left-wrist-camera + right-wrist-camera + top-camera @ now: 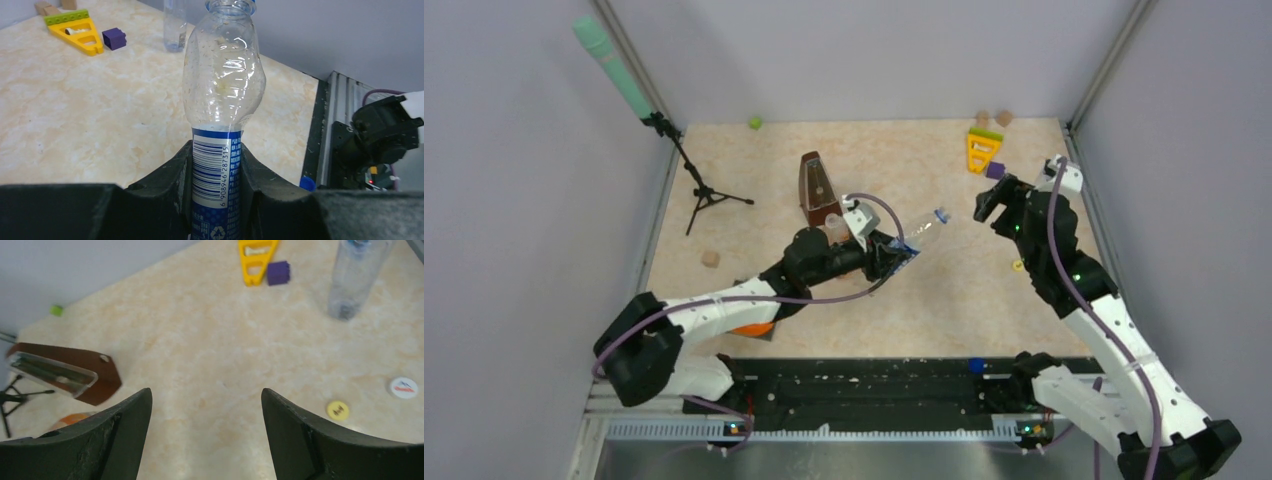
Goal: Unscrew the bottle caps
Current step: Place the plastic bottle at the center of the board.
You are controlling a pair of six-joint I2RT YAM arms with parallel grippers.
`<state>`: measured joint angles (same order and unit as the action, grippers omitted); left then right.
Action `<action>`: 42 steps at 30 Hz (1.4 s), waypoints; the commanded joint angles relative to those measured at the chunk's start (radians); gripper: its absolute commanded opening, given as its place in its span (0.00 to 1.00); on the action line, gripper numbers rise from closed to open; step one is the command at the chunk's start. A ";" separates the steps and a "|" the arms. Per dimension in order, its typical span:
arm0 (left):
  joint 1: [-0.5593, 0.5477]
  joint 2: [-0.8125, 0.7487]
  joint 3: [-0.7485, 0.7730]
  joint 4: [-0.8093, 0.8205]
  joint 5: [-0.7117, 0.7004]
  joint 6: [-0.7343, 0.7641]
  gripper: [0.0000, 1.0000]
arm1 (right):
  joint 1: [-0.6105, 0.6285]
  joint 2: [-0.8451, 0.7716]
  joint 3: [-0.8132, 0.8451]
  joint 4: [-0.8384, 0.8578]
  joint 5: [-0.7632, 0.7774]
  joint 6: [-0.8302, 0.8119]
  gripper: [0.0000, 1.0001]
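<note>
My left gripper [216, 150] is shut on the blue label of a slim clear bottle [222, 85]. In the top view the left gripper [894, 255] holds that bottle [919, 235] tilted above the table, neck toward the right arm. A blue ring shows at its neck [941, 214]; whether a cap sits there I cannot tell. My right gripper [206, 392] is open and empty, hanging off the bottle's neck [989, 205]. A yellow cap [338, 410] and a white cap [403, 387] lie on the table. A blue cap [975, 365] rests at the near edge. A slim unlabelled bottle [356, 280] stands upright.
A brown metronome [819, 188] stands behind the left arm, a microphone tripod [699, 190] at the left. A yellow triangle toy [982, 150], a purple block [995, 170] and wooden discs [1004, 118] lie at the back right. An orange-tinted bottle [752, 328] lies under the left arm.
</note>
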<state>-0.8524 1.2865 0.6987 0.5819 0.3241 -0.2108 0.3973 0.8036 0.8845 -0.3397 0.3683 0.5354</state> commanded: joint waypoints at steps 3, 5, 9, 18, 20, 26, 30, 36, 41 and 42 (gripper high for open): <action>-0.039 0.181 -0.087 0.578 -0.170 0.013 0.00 | 0.004 0.035 0.117 -0.424 0.123 0.017 0.78; -0.049 0.260 -0.107 0.769 -0.222 0.037 0.00 | 0.004 0.034 0.136 -0.538 0.119 0.035 0.78; -0.062 0.452 -0.096 1.033 -0.311 0.053 0.07 | 0.004 0.012 0.114 -0.623 0.058 0.061 0.79; -0.079 0.625 0.039 1.036 -0.289 0.146 0.08 | 0.002 -0.022 -0.055 -0.522 -0.254 0.119 0.79; -0.093 0.642 0.045 1.036 -0.286 0.166 0.07 | 0.002 -0.031 -0.084 -0.498 -0.246 0.152 0.79; -0.131 0.674 0.029 1.036 -0.308 0.165 0.07 | 0.001 -0.119 -0.127 -0.203 -0.386 0.193 0.80; -0.147 0.674 0.029 1.036 -0.314 0.172 0.07 | -0.005 -0.106 -0.106 -0.053 -0.375 0.221 0.81; -0.161 0.659 0.024 1.036 -0.314 0.195 0.05 | -0.034 0.045 -0.016 0.002 -0.364 0.209 0.82; -0.171 0.647 0.016 1.036 -0.345 0.203 0.04 | -0.036 0.117 0.022 0.051 -0.365 0.183 0.78; -0.172 0.646 0.018 1.036 -0.350 0.203 0.04 | -0.037 0.136 0.033 0.044 -0.364 0.173 0.76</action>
<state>-1.0145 1.9594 0.7219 1.4902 0.0196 -0.0227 0.3687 0.8989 0.8345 -0.3645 0.0128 0.7330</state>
